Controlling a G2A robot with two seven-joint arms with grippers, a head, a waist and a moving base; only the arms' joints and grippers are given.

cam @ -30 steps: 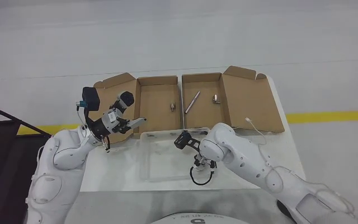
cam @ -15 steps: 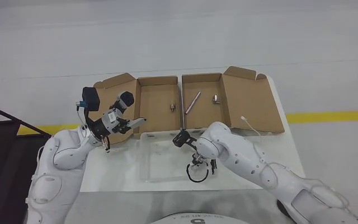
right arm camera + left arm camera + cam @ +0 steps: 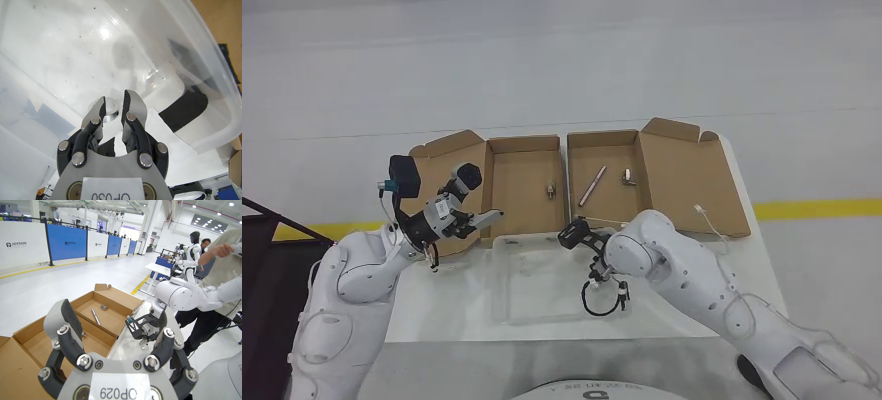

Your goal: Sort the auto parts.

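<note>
Straddling the ring: right gripper (image 3: pixel 114 94), pointed down into the clear bin (image 3: pixel 213 62), fingers parted a little and clamping nothing; one pad overlaps the ring, the other stands just outside its rim
Ring: silver metal ring (image 3: pixel 112 116) lying flat on the bin floor, right at the fingertips; whether a pad touches it cannot be told
Clear bin: see-through plastic tub at the front middle of the white worktop (image 3: pixel 447 305), its far wall just beside the two cartons
Dark patch: black shape (image 3: pixel 189 111) seen through the bin wall, near the right gripper; what it is cannot be told
Left side: left gripper (image 3: pixel 114 311) held above the worktop's left part, beside the left carton's flap, fingers spread wide with nothing between them
Left carton: open brown box (image 3: pixel 522 165) at the back of the worktop, left of centre
Inside it: small metal fitting (image 3: pixel 552 190) near the wall shared with the neighbouring box
Right carton: open brown box (image 3: pixel 607 210) touching the left carton side by side, its lid (image 3: pixel 692 190) folded out flat to the right
Inside it: slim metal rod (image 3: pixel 588 185) lying at a slant near the left wall, and a metal block (image 3: pixel 628 178) well apart from it, by the lid hinge
</note>
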